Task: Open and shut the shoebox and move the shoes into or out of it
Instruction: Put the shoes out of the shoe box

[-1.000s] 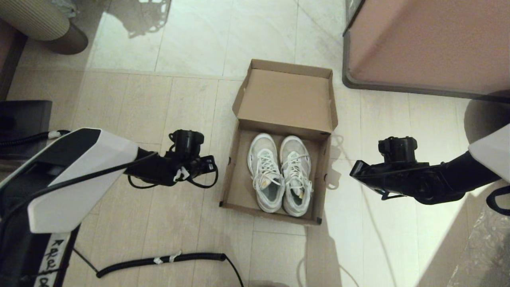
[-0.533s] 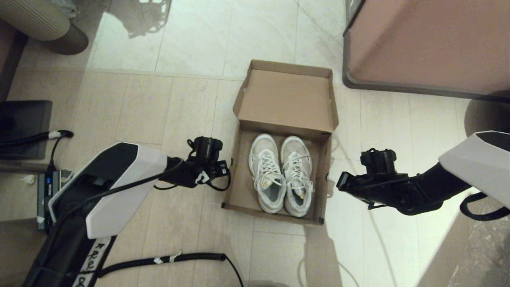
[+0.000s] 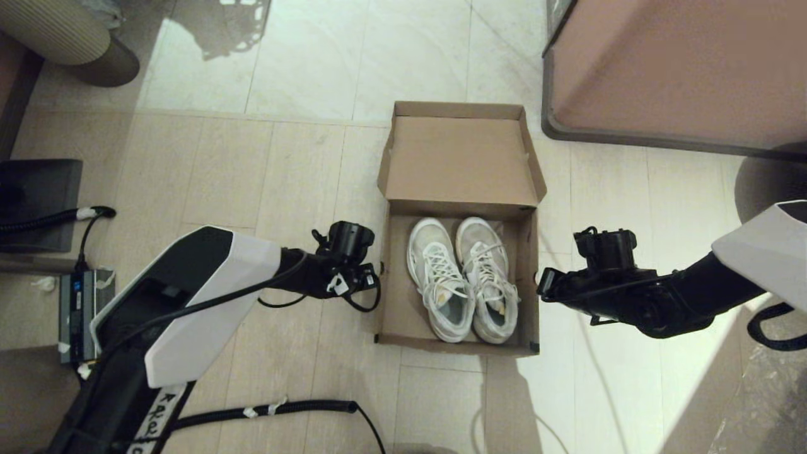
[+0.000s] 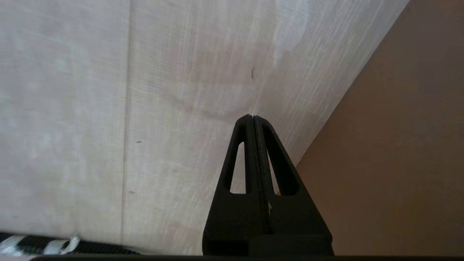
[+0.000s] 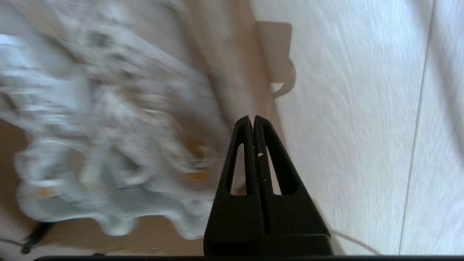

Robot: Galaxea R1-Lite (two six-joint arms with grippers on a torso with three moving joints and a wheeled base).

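Observation:
The brown cardboard shoebox (image 3: 386, 302) lies open on the floor, its lid (image 3: 460, 157) folded back away from me. The white sneakers (image 3: 463, 277) sit side by side inside it, toes toward the lid. My left gripper (image 3: 376, 279) is shut, its tip at the outside of the box's left wall; that wall (image 4: 391, 145) runs beside the left gripper (image 4: 252, 116) in the left wrist view. My right gripper (image 3: 541, 285) is shut at the box's right wall. In the right wrist view the right gripper (image 5: 252, 117) points along that wall (image 5: 224, 72), with the blurred shoes (image 5: 101, 145) beside it.
A big pinkish-brown cabinet (image 3: 681, 69) with a dark base stands at the far right. A black coiled cable (image 3: 252, 413) lies on the floor near me. A grey device (image 3: 75, 309) and a dark block (image 3: 38, 202) lie at the left. A ribbed round object (image 3: 63, 31) is far left.
Both arms have closed in on the box from either side. The left gripper moved right against the left wall, and the box with the shoes slid right and straightened.

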